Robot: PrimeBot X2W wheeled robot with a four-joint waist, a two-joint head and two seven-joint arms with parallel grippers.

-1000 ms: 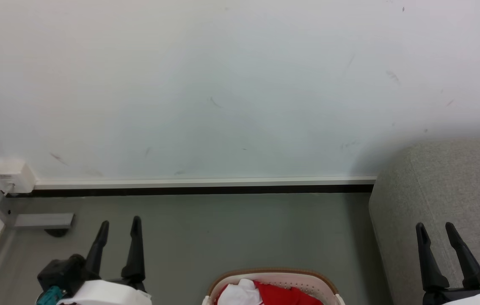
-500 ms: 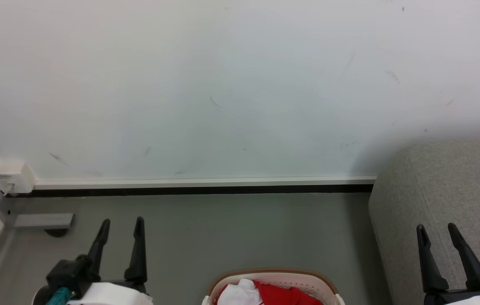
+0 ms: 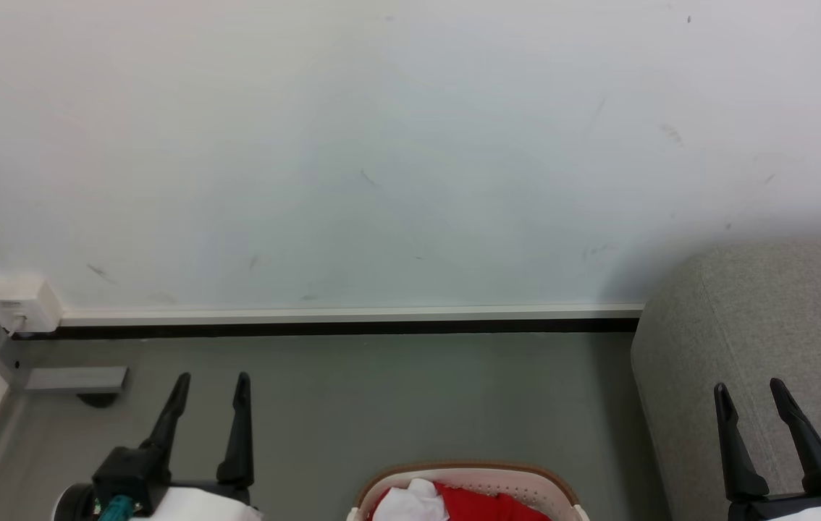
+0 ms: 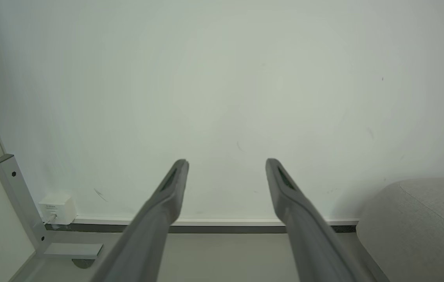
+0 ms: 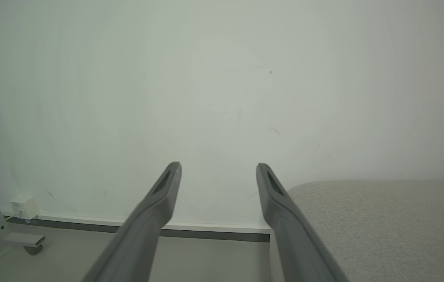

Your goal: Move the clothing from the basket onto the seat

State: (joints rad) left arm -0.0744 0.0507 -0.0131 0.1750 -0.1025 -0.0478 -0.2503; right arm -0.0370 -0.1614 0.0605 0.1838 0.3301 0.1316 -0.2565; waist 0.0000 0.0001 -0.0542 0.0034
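**Q:** What has changed?
**A:** Little. Both grippers barely shift. Both are spread wide and hold nothing, so no pick has begun.

**Q:** And the load?
**A:** The soft, crumpled red clothing (image 3: 497, 503) lies in the perforated, brown-rimmed cream basket, below and between the grippers. The seat (image 3: 780, 311), grey, woven and round-edged, rises just beyond the right gripper.
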